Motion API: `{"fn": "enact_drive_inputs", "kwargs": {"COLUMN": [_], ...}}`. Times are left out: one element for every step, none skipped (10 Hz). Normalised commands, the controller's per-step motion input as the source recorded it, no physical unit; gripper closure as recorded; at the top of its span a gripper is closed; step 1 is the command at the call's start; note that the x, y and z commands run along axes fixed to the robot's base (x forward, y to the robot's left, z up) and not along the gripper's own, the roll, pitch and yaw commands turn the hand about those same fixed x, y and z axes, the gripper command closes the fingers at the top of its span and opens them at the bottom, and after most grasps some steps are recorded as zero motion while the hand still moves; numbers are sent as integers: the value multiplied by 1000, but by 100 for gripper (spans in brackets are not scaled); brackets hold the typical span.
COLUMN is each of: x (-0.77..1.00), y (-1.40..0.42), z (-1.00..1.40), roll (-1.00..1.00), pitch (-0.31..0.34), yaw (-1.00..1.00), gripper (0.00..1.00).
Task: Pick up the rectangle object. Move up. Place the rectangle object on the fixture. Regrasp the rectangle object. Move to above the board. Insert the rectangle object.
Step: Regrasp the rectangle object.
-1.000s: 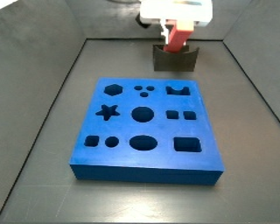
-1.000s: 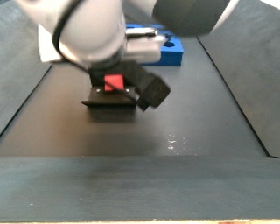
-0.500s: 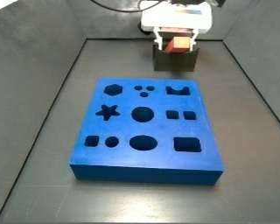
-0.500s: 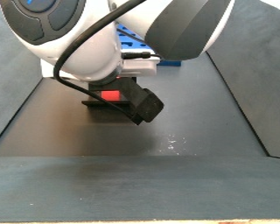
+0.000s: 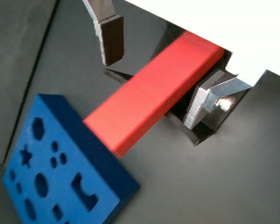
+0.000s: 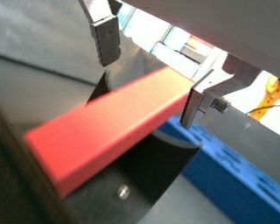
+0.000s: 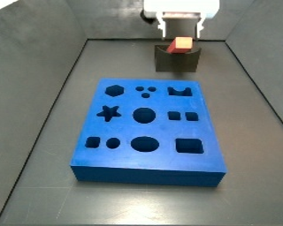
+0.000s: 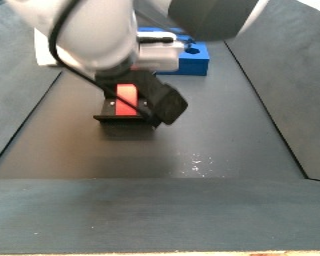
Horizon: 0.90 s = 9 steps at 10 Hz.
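The red-orange rectangle object (image 7: 179, 44) lies across the notch of the dark fixture (image 7: 177, 62) at the far end of the tray, tilted with its near end raised in that side view. My gripper (image 7: 179, 26) hangs just above it, open. In both wrist views the rectangle object (image 5: 154, 87) (image 6: 108, 131) runs between the silver fingers. One finger (image 5: 109, 39) stands clear of it with a gap; the other finger (image 5: 206, 103) is close beside its far face. The blue board (image 7: 144, 132) lies nearer the tray's middle, apart from the fixture.
Dark raised tray walls (image 7: 61, 79) run along both sides of the grey floor. The arm's white body (image 8: 96, 40) fills the upper part of a side view and hides part of the board (image 8: 187, 62) behind it.
A second ago the rectangle object was tilted in the gripper above the fixture. It now rests tilted on the fixture, the fingers have parted from it, and the gripper has risen slightly.
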Motion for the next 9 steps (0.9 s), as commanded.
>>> {"fn": "enact_drive_inputs", "kwargs": {"x": [-46, -41, -36, -34, 11, 13, -28, -54, -83], "y": [-1, 0, 1, 4, -963, -1000, -1000, -1000, -947], "z": [924, 762, 545, 382, 1000, 976, 915, 889, 761], "roll": [42, 45, 43, 42, 1000, 1000, 1000, 1000, 1000], "pitch": [34, 60, 88, 103, 77, 76, 64, 59, 50], "yaw": [65, 58, 37, 20, 7, 6, 5, 4, 3], "gripper": [0, 0, 0, 0, 0, 0, 0, 0, 0]}}
